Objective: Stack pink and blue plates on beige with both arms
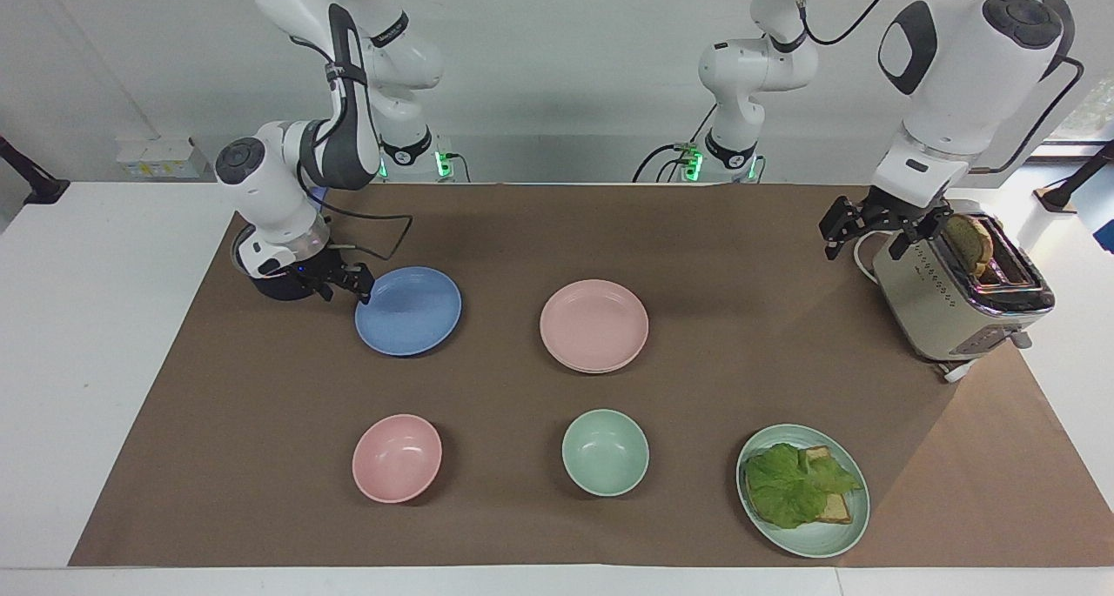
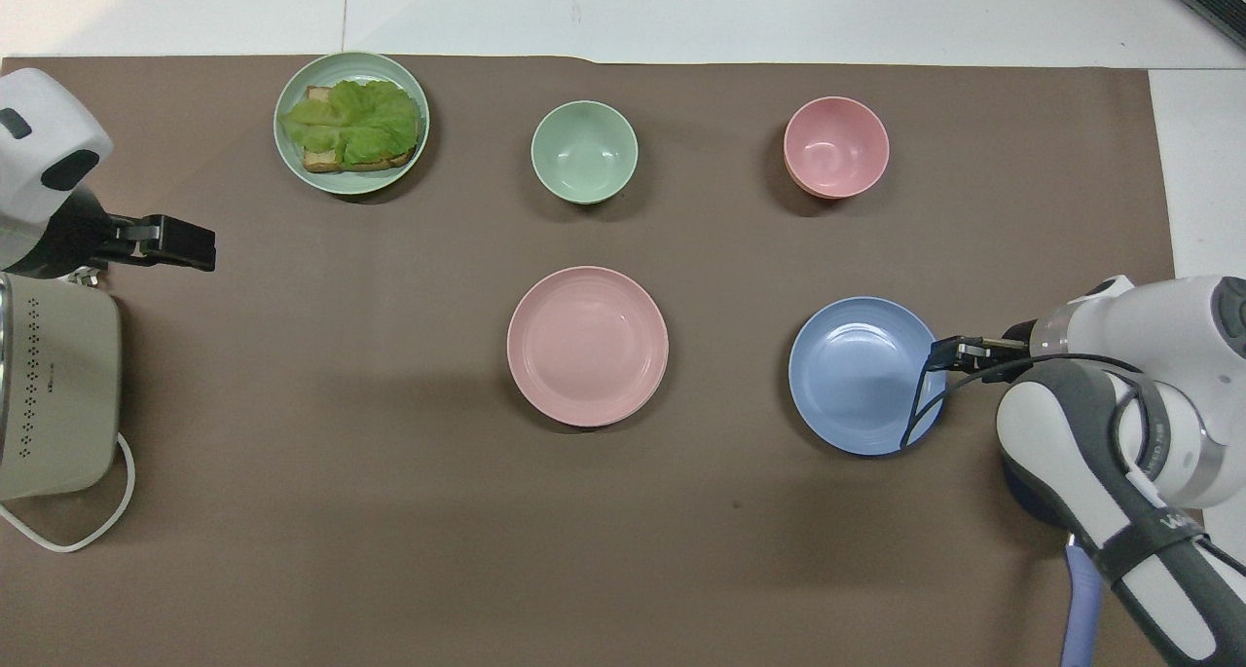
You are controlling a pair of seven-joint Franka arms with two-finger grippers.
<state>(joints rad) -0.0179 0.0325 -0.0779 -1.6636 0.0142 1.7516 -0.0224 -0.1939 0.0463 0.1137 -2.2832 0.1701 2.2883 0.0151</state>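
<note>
The blue plate (image 1: pixel 408 310) lies on the brown mat toward the right arm's end, and the pink plate (image 1: pixel 594 325) lies beside it near the mat's middle. The beige plate is hidden or out of view. My right gripper (image 1: pixel 355 284) is low at the blue plate's rim, on the side toward the dark pot; in the overhead view the right gripper (image 2: pixel 942 353) overlaps that rim of the blue plate (image 2: pixel 861 375). My left gripper (image 1: pixel 870 231) hangs open and empty over the mat beside the toaster. The pink plate (image 2: pixel 587 345) has nothing on it.
A dark pot (image 1: pixel 280 284) stands right by the right wrist. A toaster (image 1: pixel 962 296) with bread stands at the left arm's end. Farther from the robots are a pink bowl (image 1: pixel 396 458), a green bowl (image 1: pixel 605 452) and a green plate (image 1: pixel 840 535) with lettuce and bread.
</note>
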